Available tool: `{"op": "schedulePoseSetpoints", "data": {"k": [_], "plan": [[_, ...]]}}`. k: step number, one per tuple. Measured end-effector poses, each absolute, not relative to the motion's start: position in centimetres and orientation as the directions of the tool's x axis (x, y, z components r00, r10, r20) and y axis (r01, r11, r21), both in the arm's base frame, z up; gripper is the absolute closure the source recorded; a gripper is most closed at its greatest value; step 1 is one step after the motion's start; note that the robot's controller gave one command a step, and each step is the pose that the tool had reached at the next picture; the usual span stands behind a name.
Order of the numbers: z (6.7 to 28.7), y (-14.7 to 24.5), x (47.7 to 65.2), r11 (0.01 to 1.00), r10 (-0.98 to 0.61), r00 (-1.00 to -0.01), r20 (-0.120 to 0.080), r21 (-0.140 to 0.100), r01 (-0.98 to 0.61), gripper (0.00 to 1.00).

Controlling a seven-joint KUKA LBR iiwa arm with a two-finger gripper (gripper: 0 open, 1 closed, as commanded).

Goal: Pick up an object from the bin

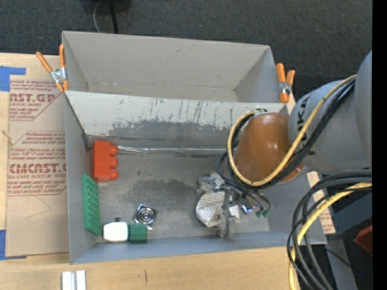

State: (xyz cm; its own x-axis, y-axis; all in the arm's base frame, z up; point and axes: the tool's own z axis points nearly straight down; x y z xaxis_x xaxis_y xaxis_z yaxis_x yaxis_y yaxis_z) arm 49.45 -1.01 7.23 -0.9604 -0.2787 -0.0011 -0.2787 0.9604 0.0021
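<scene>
My gripper (pixel 228 217) reaches down at the front right of the bin, under the arm's orange cover. Its metal fingers stand right at a crumpled white and tan striped wad (pixel 208 209) lying on the bin floor; the wad touches the fingers on their left side. Whether the wad sits between the fingers is hidden by the gripper body.
An orange toy brick (pixel 104 160) lies at the left wall, with a long green studded brick (pixel 91 203) below it. A white and green block (pixel 124 232) and a small shiny metal piece (pixel 145 215) lie at the front left. Cables loop round the arm's wrist.
</scene>
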Motion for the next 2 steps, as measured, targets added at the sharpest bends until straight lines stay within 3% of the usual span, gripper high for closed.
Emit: {"op": "schedulePoseSetpoints", "data": {"k": [1,2], "plan": [[7.2,0.5,49.0,0.864,-0.503,-0.864,-0.013,-0.004,-0.503,0.00],[7.2,-0.9,49.5,0.961,-0.277,-0.961,-0.002,0.003,-0.277,1.00]]}}
